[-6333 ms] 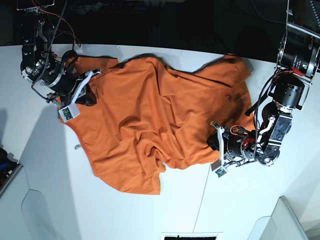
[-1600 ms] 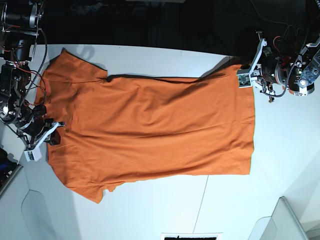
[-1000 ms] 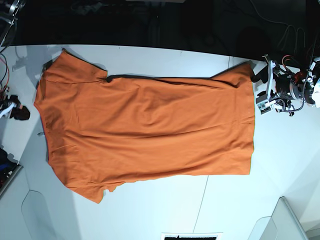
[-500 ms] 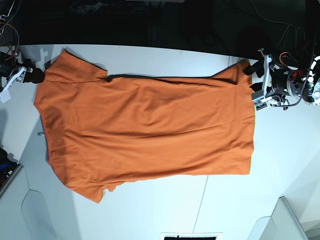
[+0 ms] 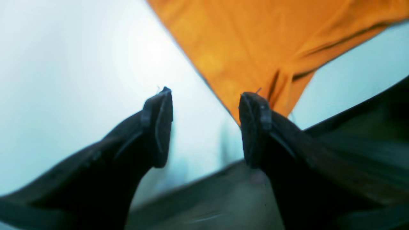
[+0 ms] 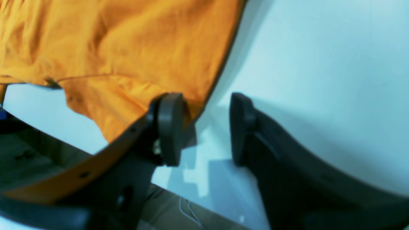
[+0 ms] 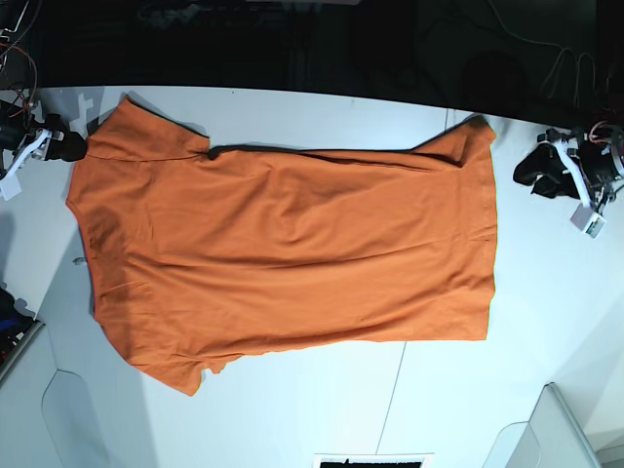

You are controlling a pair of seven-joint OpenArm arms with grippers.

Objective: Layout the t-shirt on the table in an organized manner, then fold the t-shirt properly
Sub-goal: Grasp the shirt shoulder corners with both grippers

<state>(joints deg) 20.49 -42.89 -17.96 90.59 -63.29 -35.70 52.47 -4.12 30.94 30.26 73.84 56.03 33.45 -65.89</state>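
Orange cotton, a plain short-sleeved t-shirt (image 7: 283,253), is lying spread nearly flat across the large white table (image 7: 546,322), collar end toward the base view's left. The left gripper (image 7: 570,185) is hovering just off the shirt's hem corner at the base view's right, its black jaws parted and grasping nothing. The right gripper (image 6: 204,127) is sitting at the sleeve edge with its jaws apart, one finger (image 6: 169,127) overlapping the cloth without pinching it.

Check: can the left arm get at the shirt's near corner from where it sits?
Probably yes. The left gripper is open just off the t-shirt corner, with only bare table between them.
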